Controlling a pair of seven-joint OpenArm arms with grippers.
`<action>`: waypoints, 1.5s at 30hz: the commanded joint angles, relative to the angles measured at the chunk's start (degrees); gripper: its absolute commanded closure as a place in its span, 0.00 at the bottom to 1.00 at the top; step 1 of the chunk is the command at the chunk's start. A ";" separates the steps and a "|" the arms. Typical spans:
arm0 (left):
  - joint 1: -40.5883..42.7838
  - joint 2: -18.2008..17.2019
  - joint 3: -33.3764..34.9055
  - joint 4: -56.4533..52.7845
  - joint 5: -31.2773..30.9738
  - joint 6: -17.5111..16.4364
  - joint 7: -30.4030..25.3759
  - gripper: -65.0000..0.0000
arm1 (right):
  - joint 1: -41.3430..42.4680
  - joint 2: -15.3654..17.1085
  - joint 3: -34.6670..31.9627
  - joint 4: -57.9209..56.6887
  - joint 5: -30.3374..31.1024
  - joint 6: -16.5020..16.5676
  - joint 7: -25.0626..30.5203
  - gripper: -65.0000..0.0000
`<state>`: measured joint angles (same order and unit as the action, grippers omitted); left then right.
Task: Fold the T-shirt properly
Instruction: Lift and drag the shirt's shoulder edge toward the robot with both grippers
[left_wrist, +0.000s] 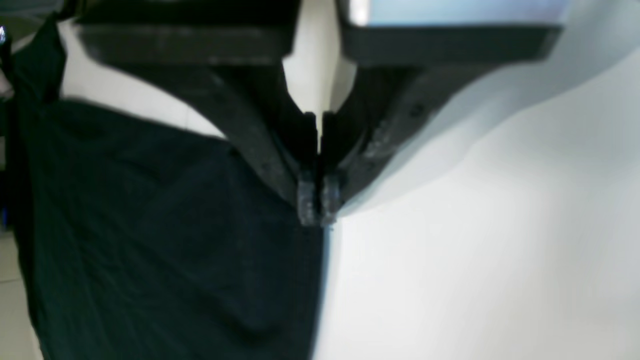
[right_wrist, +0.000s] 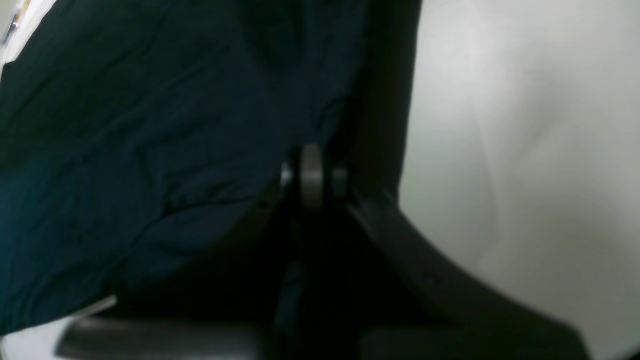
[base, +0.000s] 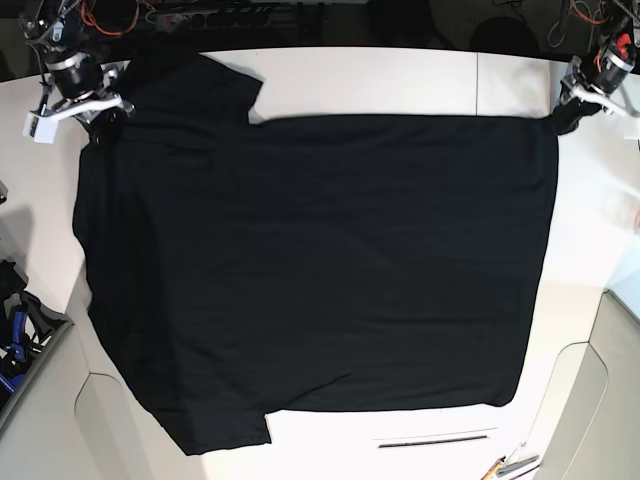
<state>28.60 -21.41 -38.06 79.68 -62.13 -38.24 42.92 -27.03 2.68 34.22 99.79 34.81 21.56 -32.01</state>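
Observation:
The black T-shirt (base: 310, 260) lies spread flat on the white table (base: 380, 75), plain side up, with its sleeves toward the left and its hem toward the right; no print shows. My left gripper (base: 566, 112) is at the shirt's far right corner, and in the left wrist view it (left_wrist: 317, 205) is shut on the edge of the cloth (left_wrist: 150, 225). My right gripper (base: 97, 108) is at the far left shoulder area by the sleeve (base: 205, 80). In the right wrist view it (right_wrist: 312, 176) is shut with dark cloth (right_wrist: 125, 150) bunched around the fingertips.
The shirt's left side is near the table's left edge. A thin black strip (base: 435, 440) and some pens (base: 510, 465) lie near the front right. A blue object (base: 14, 345) sits off the table at the left. Cables and gear line the back edge.

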 joint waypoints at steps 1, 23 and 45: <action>1.53 -0.83 -1.49 1.44 -1.29 -0.66 0.07 1.00 | -1.38 0.50 0.57 2.19 0.79 0.79 0.15 1.00; 11.58 -1.46 -21.86 7.43 -22.87 -1.76 17.70 1.00 | -23.30 0.52 5.03 25.49 10.67 2.73 -8.68 1.00; -13.53 -5.31 -3.48 7.34 6.91 -1.75 -1.22 1.00 | 16.57 8.76 -8.26 -0.87 -5.42 0.74 -3.93 1.00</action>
<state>15.53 -25.54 -41.10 86.21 -53.95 -39.46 43.07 -11.11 10.63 25.65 97.91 28.67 22.15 -37.50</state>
